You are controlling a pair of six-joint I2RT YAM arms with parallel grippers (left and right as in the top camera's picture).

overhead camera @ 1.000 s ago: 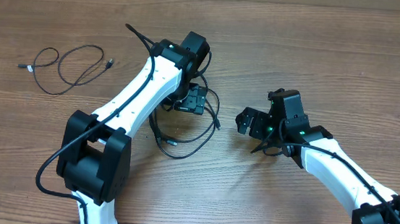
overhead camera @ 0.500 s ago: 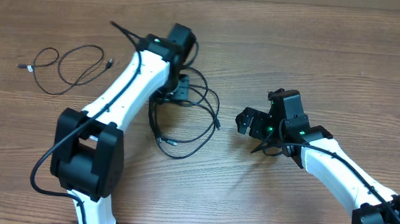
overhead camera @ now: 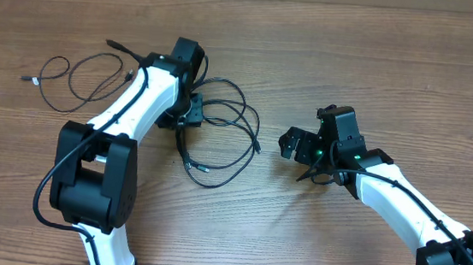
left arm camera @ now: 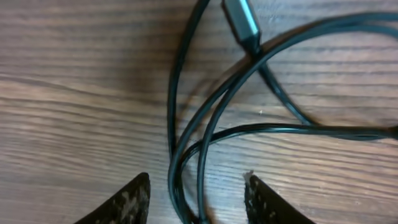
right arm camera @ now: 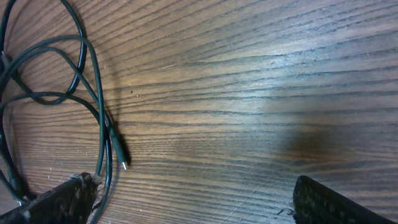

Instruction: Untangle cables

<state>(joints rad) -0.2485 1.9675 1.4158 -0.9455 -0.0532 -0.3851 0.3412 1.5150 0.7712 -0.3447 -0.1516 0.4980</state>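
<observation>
A tangle of thin black cables point(overhead camera: 235, 126) lies in loose loops at the table's middle. My left gripper point(overhead camera: 188, 111) is at the tangle's left edge. In the left wrist view two strands of the cables point(left arm camera: 217, 118) run between its fingertips point(left arm camera: 138, 198), which stand apart and clear of the strands; the left gripper point(left arm camera: 198, 200) is open. A plug point(left arm camera: 239, 18) lies across the strands further out. My right gripper point(overhead camera: 296, 155) stands wide open to the right of the tangle. In its wrist view nothing lies between the jaws of the right gripper point(right arm camera: 196, 200), and the cables point(right arm camera: 87, 81) with a plug point(right arm camera: 119, 152) lie beside its left finger.
A separate thin black cable point(overhead camera: 74, 80) lies looped at the far left of the table. The left arm's own thick cord point(overhead camera: 123, 50) sticks out above that arm. The right arm point(overhead camera: 402, 203) crosses the lower right.
My left arm has swung left, but the tangle has stayed largely where it was. The left jaws have closed partway. The right arm is still.
</observation>
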